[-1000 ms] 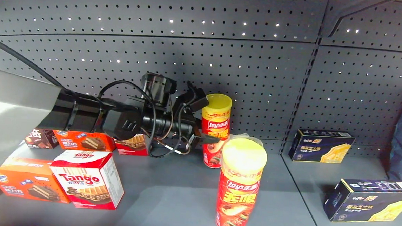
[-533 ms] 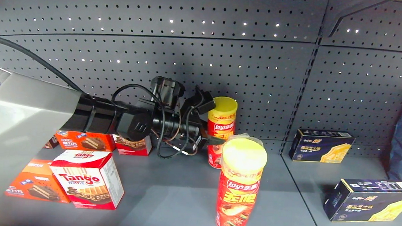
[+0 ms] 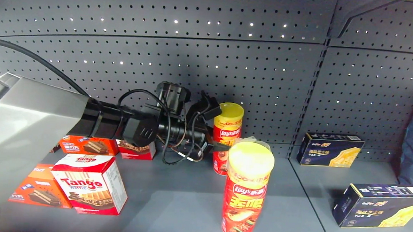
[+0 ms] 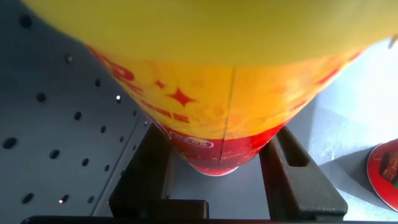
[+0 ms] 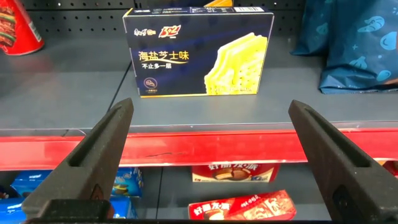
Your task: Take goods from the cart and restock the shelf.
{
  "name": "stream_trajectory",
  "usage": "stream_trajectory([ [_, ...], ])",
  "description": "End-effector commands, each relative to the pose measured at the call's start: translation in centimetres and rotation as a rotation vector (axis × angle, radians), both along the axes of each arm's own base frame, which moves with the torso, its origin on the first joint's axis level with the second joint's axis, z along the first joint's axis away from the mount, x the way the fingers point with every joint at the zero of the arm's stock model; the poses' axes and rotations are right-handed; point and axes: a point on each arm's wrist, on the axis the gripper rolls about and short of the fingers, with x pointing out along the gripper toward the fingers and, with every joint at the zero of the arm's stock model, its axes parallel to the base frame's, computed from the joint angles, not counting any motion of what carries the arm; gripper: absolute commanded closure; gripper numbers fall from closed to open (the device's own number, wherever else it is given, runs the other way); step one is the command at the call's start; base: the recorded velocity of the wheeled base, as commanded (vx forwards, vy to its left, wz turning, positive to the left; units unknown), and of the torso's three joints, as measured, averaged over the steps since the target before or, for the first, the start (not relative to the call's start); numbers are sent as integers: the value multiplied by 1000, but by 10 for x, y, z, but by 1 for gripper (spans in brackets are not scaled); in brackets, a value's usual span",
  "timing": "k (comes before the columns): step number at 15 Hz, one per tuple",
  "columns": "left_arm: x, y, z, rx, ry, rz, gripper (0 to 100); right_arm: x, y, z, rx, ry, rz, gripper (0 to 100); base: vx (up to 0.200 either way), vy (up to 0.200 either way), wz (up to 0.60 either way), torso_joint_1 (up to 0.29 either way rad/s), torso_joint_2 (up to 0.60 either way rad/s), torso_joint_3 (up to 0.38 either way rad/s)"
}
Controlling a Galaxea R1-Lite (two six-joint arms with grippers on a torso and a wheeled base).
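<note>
- Shelving first: grey metal shelf (image 3: 175,198) with a perforated back panel, part stocked, bare floor in the middle where the crisps are going.
- Left arm (image 3: 98,121), black and cabled, stretched in from the left and low over the boxes. That angle suits a drop in the back row.
- White and red wafer box (image 3: 90,184) at front left, with orange biscuit boxes (image 3: 88,145) beside and behind it. Dark blue wafer boxes (image 3: 377,205) sit right of the divider, so it's like with like.
- Tall red crisp tube with a yellow lid (image 3: 246,191), upright near the front edge. I'd call it the row marker for its twin.
- Second red and yellow crisp tube (image 3: 231,125), the one in play: upright, directly behind the front one and close to the back panel. Whether its base touches the shelf, I can't tell from here.
- Left gripper (image 3: 215,128) clamped round that tube's middle, a finger on each side, a hold that keeps it vertical for setting down. My read is that placement is nearly done and letting go comes next. A clumsy exit could knock the front tube over.
- Right gripper (image 5: 211,115) spread wide with nothing in it, level with the shelf's red edge strip (image 5: 199,146) and facing one of those dark blue boxes.
</note>
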Motion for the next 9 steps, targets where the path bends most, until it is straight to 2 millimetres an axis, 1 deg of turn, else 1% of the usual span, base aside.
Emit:
stream_trajectory([
  [1,0,0,-1,2,2,1,100,0,0,0,0,1,0,0,0,0,0,0,0,0],
  [2,0,0,-1,2,1,0,100,0,0,0,0,0,1,0,0,0,0,0,0,0],
  [3,-1,-2,0,2,-1,-4,0,0,0,0,0,1,1,0,0,0,0,0,0,0],
  [6,-2,-4,0,9,-6,4,0,0,0,0,0,3,0,0,0,0,0,0,0,0],
  [9,-4,-2,-3,15,2,8,0,0,0,0,0,0,1,0,0,0,0,0,0,0],
])
